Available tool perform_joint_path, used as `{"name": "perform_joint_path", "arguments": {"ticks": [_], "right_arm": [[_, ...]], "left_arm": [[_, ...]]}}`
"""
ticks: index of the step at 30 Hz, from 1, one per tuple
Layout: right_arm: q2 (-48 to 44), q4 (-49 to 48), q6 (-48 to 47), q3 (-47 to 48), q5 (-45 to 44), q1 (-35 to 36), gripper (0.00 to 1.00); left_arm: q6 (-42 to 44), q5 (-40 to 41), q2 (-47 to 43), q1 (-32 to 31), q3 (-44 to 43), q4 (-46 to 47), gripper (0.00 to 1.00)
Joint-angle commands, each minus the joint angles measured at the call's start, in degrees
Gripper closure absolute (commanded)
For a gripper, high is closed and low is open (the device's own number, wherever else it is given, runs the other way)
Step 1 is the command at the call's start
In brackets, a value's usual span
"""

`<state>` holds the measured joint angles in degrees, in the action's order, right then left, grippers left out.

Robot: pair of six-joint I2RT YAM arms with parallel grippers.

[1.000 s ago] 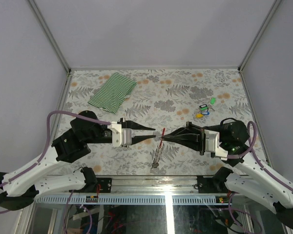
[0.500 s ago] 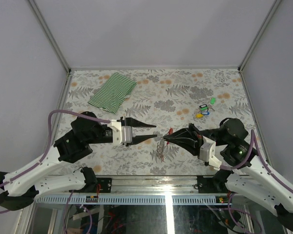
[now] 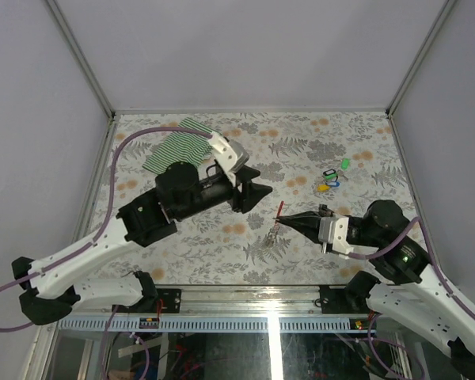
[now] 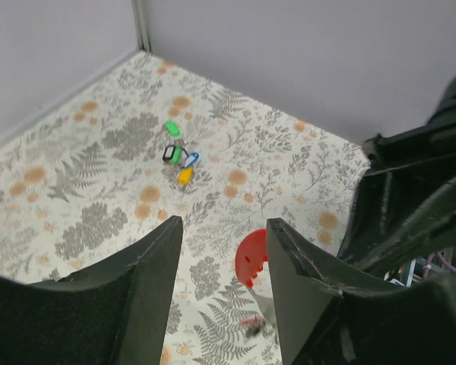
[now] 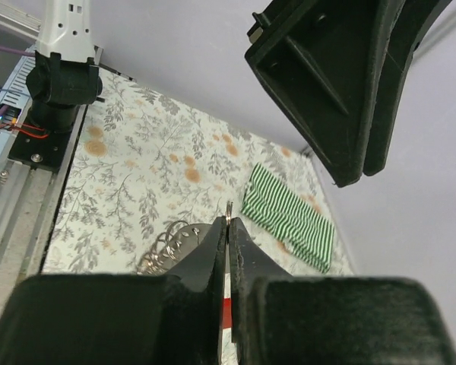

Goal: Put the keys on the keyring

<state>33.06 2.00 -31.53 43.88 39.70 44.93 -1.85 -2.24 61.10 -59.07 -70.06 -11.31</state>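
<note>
Right end effector [image 3: 280,220], seen from above, is clenched on the keyring [image 3: 279,209], its silvery coil [image 3: 271,234] hanging beneath; the keys [image 3: 328,180] lie well apart on the table [image 3: 222,250]. Left wrist: left end effector [image 4: 224,228] gapes, grasping nothing. Right wrist: only fingertips [image 5: 211,255] pinch the thin loop, so threading force could twist it loose

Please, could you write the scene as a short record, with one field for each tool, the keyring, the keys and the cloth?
left tool: open, holding nothing, held above the table
right tool: shut on the keyring
keyring: red part at the right tool's tip, silvery rings just beside it
keys: small cluster with coloured tags at the table's far right, touched by neither tool
striped cloth: far left, partly hidden by the left arm
</note>
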Motion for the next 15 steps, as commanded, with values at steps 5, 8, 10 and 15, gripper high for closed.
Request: {"name": "perform_joint_path", "arguments": {"ticks": [5, 8, 10, 15], "right_arm": [[-3.4, 9.7, 13.5, 5.2, -9.7, 0.3, 1.0], [-2.7, 15.4, 15.6, 8.9, -12.0, 0.3, 1.0], [-2.0, 18.4, 16.7, 10.8, -12.5, 0.3, 0.99], [-2.6, 21.2, 20.3, 11.9, -15.7, 0.3, 1.0]], "left_arm": [[-10.0, -1.4, 7.2, 8.9, -2.4, -0.2, 0.47], [-9.1, -2.3, 10.8, 10.9, -3.1, 1.1, 0.46], [-8.7, -3.7, 14.5, 11.8, -4.2, 1.1, 0.45], [-9.8, -6.8, 25.4, 13.9, -8.8, 1.6, 0.44]]}}
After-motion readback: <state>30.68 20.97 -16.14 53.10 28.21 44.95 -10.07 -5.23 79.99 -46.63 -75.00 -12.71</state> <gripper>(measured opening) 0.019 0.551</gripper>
